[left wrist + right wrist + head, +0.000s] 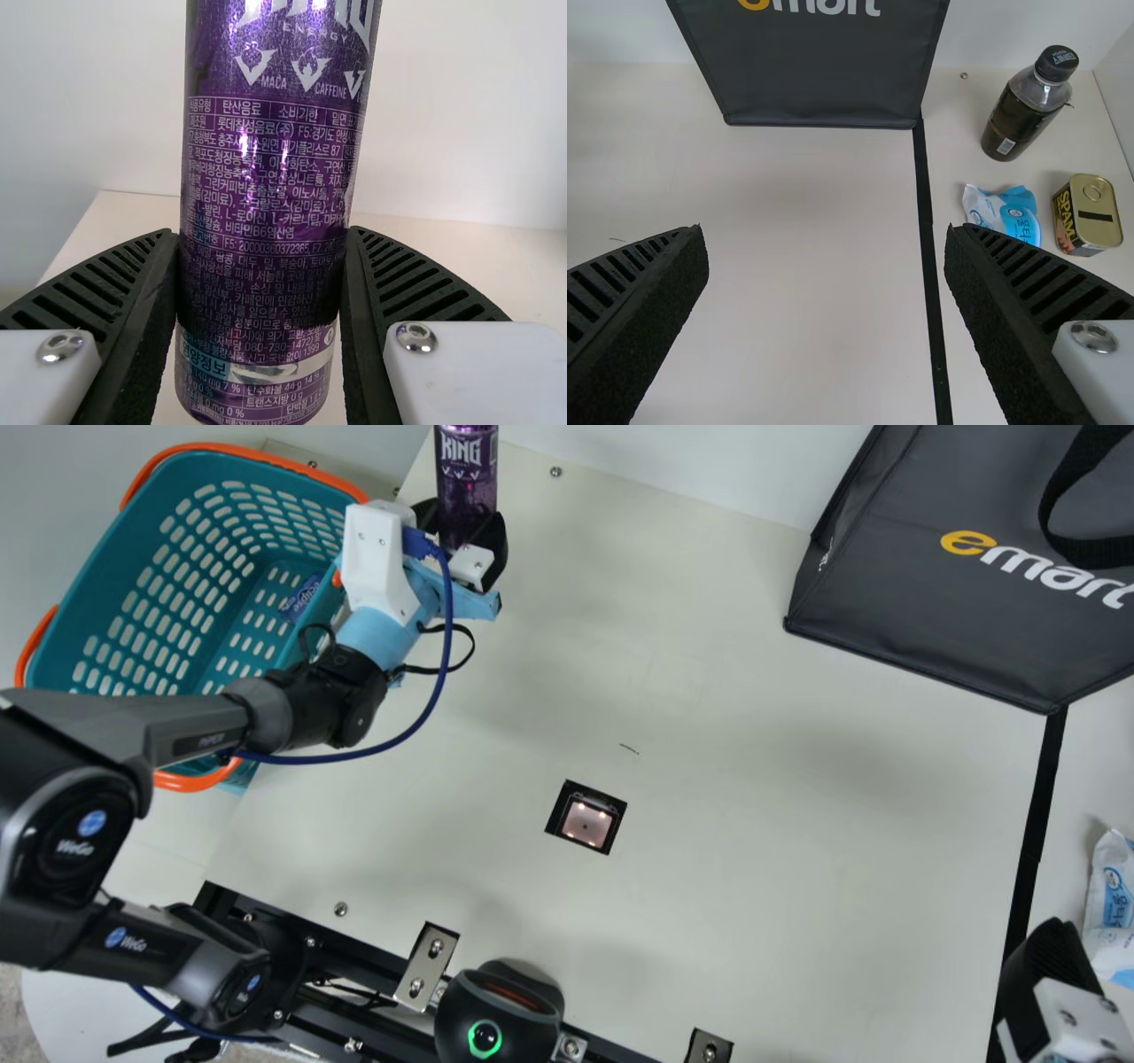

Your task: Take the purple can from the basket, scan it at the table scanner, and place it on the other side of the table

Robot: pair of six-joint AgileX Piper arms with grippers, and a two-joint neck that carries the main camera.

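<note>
Over the cream table [753, 762], seemingly near a corner, the purple can [466, 487] is sitting clasped in the left hand [461, 524]; the basket [111, 584] is standing beside that arm; the table scanner [586, 823] is glowing between both arms; the right hand [1050, 961] is gaping wide.

1. "KING", "ENERGY", "MACA", "CAFFEINE" and Korean print stood on the can [466, 483], held in the left gripper [464, 527].
2. "eclipse" was on a packet [303, 596] beside the left gripper, inside the basket [232, 450].
3. "WeGo" marked the left arm [190, 731], behind its gripper.
4. "emart" was on the bag [921, 620], ahead of the right gripper [1054, 974].
5. "SPAM" was on a tin [1096, 217], ahead of the right gripper.
</note>
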